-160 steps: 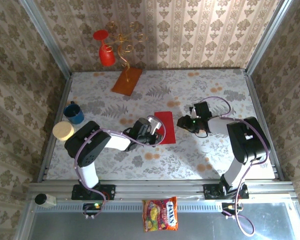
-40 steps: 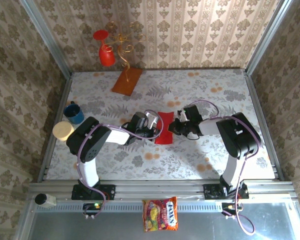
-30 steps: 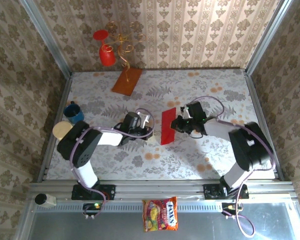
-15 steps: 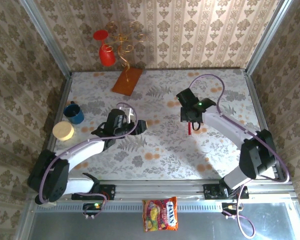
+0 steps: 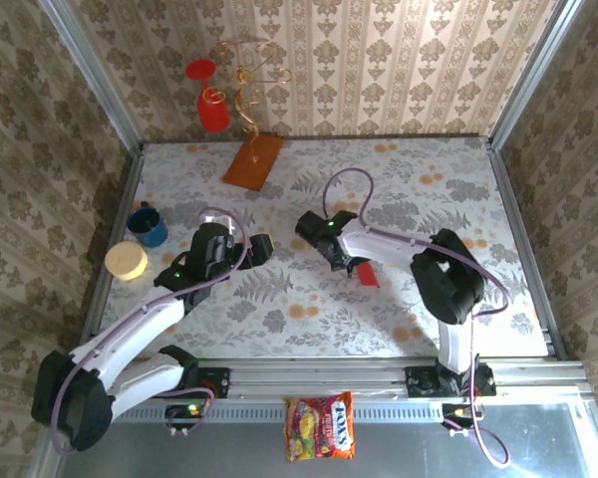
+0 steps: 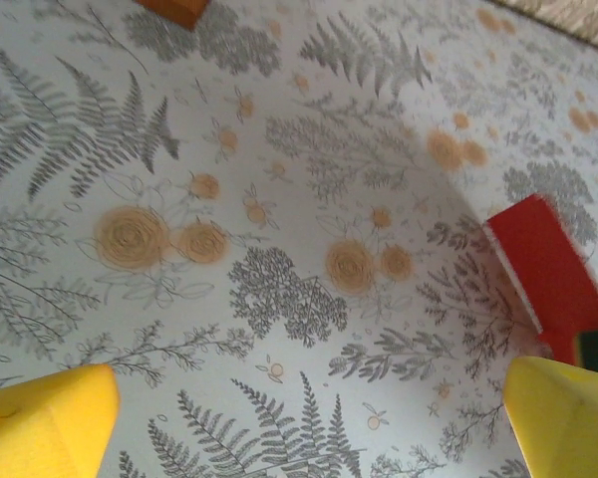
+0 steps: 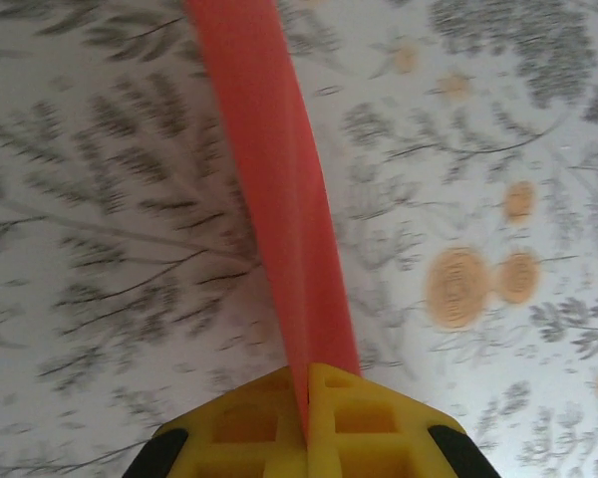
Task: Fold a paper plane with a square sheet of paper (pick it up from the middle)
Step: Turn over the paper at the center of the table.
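Presently | thin bright red paper sheet point(image 7: 279, 199), folded to a narrow strip, held just off desk point(image 5: 429, 189) centre toward 4 o'clock | right hand point(image 7: 309, 383) pinches its edge | left hand point(image 6: 299, 428) wide, empty, at 9 o'clock | progress, judged: first fold done; nose, wings left

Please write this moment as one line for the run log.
left end effector: open, holding nothing | right end effector: shut on folded red paper | paper: narrow strip, apart from left end effector
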